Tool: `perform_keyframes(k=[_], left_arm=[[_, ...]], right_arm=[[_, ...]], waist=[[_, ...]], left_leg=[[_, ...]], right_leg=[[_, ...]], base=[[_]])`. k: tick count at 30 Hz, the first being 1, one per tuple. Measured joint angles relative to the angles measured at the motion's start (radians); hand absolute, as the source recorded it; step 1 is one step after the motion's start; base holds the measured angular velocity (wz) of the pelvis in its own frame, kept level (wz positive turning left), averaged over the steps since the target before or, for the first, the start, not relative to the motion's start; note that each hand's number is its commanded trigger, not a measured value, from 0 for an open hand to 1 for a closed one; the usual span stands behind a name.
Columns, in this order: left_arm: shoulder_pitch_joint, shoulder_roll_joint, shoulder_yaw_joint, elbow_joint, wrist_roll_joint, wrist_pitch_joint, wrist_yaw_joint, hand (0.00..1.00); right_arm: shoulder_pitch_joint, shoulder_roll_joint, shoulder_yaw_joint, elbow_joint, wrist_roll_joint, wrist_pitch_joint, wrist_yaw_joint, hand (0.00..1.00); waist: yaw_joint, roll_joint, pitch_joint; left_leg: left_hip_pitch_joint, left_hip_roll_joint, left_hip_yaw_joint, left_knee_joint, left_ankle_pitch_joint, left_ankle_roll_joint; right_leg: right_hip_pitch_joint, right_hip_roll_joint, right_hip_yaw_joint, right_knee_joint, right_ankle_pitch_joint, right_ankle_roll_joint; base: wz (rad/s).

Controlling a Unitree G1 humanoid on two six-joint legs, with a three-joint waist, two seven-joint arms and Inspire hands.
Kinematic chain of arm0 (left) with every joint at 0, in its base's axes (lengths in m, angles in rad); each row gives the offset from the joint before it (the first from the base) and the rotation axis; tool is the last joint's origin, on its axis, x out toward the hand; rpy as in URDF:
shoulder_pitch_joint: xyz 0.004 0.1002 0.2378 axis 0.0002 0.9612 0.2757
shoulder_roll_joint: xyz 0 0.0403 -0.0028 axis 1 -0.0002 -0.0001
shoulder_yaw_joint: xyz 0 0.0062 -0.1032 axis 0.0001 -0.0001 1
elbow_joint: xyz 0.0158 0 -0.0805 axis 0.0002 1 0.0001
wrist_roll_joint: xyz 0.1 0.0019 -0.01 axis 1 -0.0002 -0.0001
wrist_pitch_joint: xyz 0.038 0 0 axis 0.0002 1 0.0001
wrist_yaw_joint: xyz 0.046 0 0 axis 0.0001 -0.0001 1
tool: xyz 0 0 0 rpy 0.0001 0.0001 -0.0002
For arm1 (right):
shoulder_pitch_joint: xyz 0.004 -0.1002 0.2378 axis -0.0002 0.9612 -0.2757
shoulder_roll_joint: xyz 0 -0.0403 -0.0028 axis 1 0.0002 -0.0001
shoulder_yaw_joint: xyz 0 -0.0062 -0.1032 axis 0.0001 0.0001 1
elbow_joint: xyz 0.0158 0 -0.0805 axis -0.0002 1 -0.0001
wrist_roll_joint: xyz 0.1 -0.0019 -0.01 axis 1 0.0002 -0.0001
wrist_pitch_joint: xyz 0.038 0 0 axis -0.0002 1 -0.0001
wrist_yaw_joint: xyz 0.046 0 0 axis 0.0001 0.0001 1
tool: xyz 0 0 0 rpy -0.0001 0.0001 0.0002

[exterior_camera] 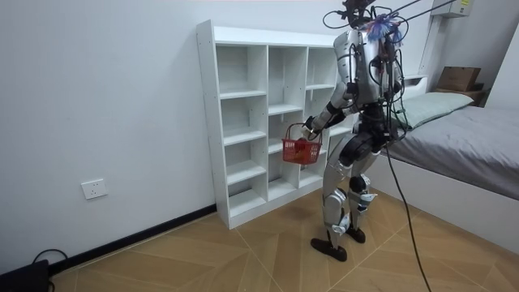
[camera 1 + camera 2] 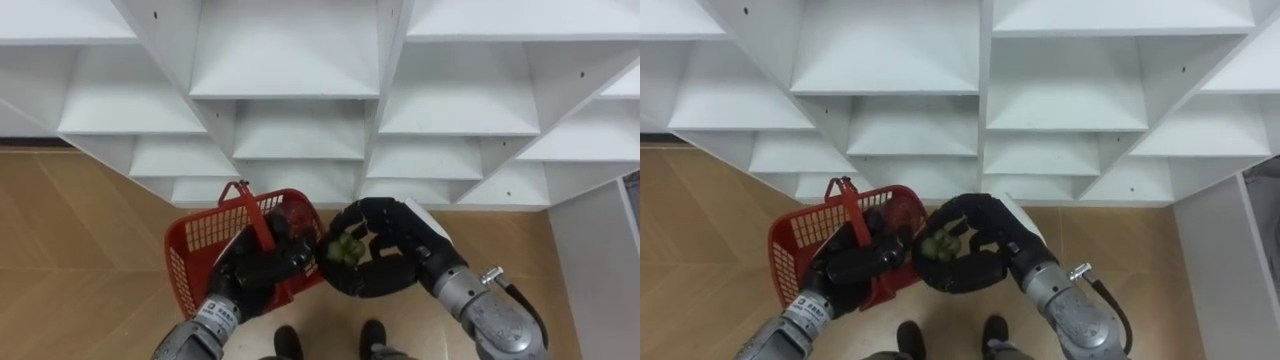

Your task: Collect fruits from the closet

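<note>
1. While the left robot hand (image 2: pixel 265 268) clasps the red basket (image 2: pixel 195 250), the right robot hand (image 2: pixel 385 265) cups a green fruit (image 2: pixel 346 250).
2. The red basket lies just left of that fruit, nearly touching.

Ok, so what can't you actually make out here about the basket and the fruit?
- Inside of the red basket: left eye view, the left hand on its handle covers most of it; room view, too small.
- Kind of green fruit: both eye views, fingers of the right hand curl round it.
- Some white shelf unit compartments: room view, the robot stands in front.
</note>
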Motion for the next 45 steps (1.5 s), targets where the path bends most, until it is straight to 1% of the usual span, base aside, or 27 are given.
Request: perform_keyframes(k=[4,5,7,8,10,13,18,20,25,28,31,33,36,45], left_arm=[[-0.006,0.004,-0.019,0.008,-0.019,0.000,0.000,1.00],[-0.007,0.004,-0.021,0.011,-0.019,0.000,0.000,1.00],[-0.013,0.005,-0.029,0.020,-0.031,0.000,-0.001,1.00],[-0.015,0.005,-0.032,0.023,-0.037,0.000,-0.001,1.00],[-0.018,0.009,-0.037,0.024,-0.043,0.000,-0.001,1.00],[-0.022,0.017,-0.058,0.026,-0.089,0.000,-0.003,1.00],[-0.025,0.016,-0.062,0.025,-0.096,0.005,-0.007,1.00],[-0.025,0.015,-0.061,0.025,-0.098,0.006,-0.012,1.00],[-0.027,0.000,-0.065,0.024,-0.188,0.009,-0.028,1.00],[-0.030,-0.004,-0.065,0.024,-0.232,0.010,-0.044,1.00],[-0.031,-0.006,-0.064,0.019,-0.255,0.014,-0.051,1.00],[-0.033,-0.006,-0.064,0.015,-0.258,0.019,-0.057,1.00],[-0.036,-0.006,-0.063,0.014,-0.263,0.020,-0.070,1.00],[-0.042,-0.007,-0.061,0.002,-0.271,0.021,-0.090,1.00]], right_arm=[[0.001,0.000,0.001,0.000,0.000,0.000,-0.016,1.00],[0.001,0.000,0.001,0.000,0.000,0.000,-0.016,0.76],[0.000,-0.001,0.003,0.000,0.000,0.000,-0.018,0.12],[0.000,-0.002,0.003,0.000,0.000,0.000,-0.019,0.00],[0.001,-0.004,0.011,0.000,0.000,0.000,-0.025,0.00],[0.000,-0.007,0.011,0.000,0.003,0.001,-0.034,0.00],[-0.003,-0.007,0.022,0.000,0.029,0.002,-0.035,0.00],[-0.004,-0.008,0.021,0.000,0.028,0.002,-0.034,0.00],[-0.005,-0.002,0.021,0.000,0.029,0.002,-0.024,0.00],[-0.011,-0.002,0.021,0.000,0.029,0.002,-0.022,0.00],[-0.028,-0.002,0.019,0.000,0.029,0.002,-0.013,0.00],[-0.033,-0.002,0.020,0.000,0.033,0.002,-0.012,0.00],[-0.035,-0.002,0.019,0.000,0.059,0.002,-0.005,0.00],[-0.036,-0.004,0.020,0.000,0.064,0.002,-0.002,0.00]], waist=[[-0.002,0.000,0.0002],[-0.002,0.000,0.0002],[-0.002,-0.001,0.0007],[-0.003,-0.001,0.0007],[-0.004,-0.002,0.0012],[-0.002,-0.002,0.0011],[0.000,-0.002,0.0011],[0.001,-0.002,0.0010],[0.001,-0.002,0.0009],[0.002,-0.001,0.0007],[0.002,-0.001,0.0004],[0.003,-0.001,0.0004],[0.003,-0.001,0.0004],[0.002,-0.002,0.0002]], left_leg=[[0.004,-0.001,0.000,-0.001,0.001,-0.001],[0.004,-0.001,0.000,-0.001,0.001,-0.001],[0.005,-0.001,0.000,-0.002,0.002,-0.002],[0.005,-0.001,0.000,-0.002,0.002,-0.002],[0.005,-0.001,0.000,-0.003,0.002,-0.002],[0.005,-0.001,0.000,-0.004,0.001,-0.002],[0.004,-0.001,0.000,-0.005,0.001,-0.002],[0.004,-0.001,0.000,-0.004,0.001,-0.002],[0.002,0.000,0.000,-0.003,0.001,-0.002],[0.001,0.000,0.000,-0.003,0.001,-0.002],[-0.006,0.000,0.000,-0.002,0.001,-0.002],[-0.012,0.000,0.000,-0.002,0.002,-0.002],[-0.012,0.000,0.000,-0.003,0.002,-0.002],[-0.010,0.000,0.003,-0.004,0.002,-0.002]], right_leg=[[0.000,0.000,0.001,0.001,-0.001,-0.001],[0.000,0.000,0.001,0.002,-0.001,-0.002],[0.000,0.000,0.001,0.002,-0.002,-0.002],[0.000,0.000,0.001,0.002,-0.002,-0.002],[0.000,0.000,0.000,0.001,-0.002,-0.002],[0.000,-0.001,0.000,0.000,-0.002,-0.002],[0.000,-0.001,0.000,-0.001,-0.002,-0.002],[0.000,-0.001,-0.001,-0.002,-0.002,-0.002],[-0.002,-0.001,-0.001,-0.001,-0.002,-0.002],[-0.004,-0.001,-0.001,-0.001,-0.002,-0.002],[-0.011,-0.001,-0.001,0.000,-0.001,-0.003],[-0.016,-0.001,-0.001,0.001,-0.001,-0.003],[-0.016,-0.001,-0.001,0.000,-0.001,-0.003],[-0.016,-0.001,0.000,0.000,-0.001,-0.003]], base=[[0.00],[0.00],[0.00],[0.00],[0.00],[0.00],[0.00],[0.00],[0.00],[0.00],[0.00],[0.00],[0.00],[0.00]])
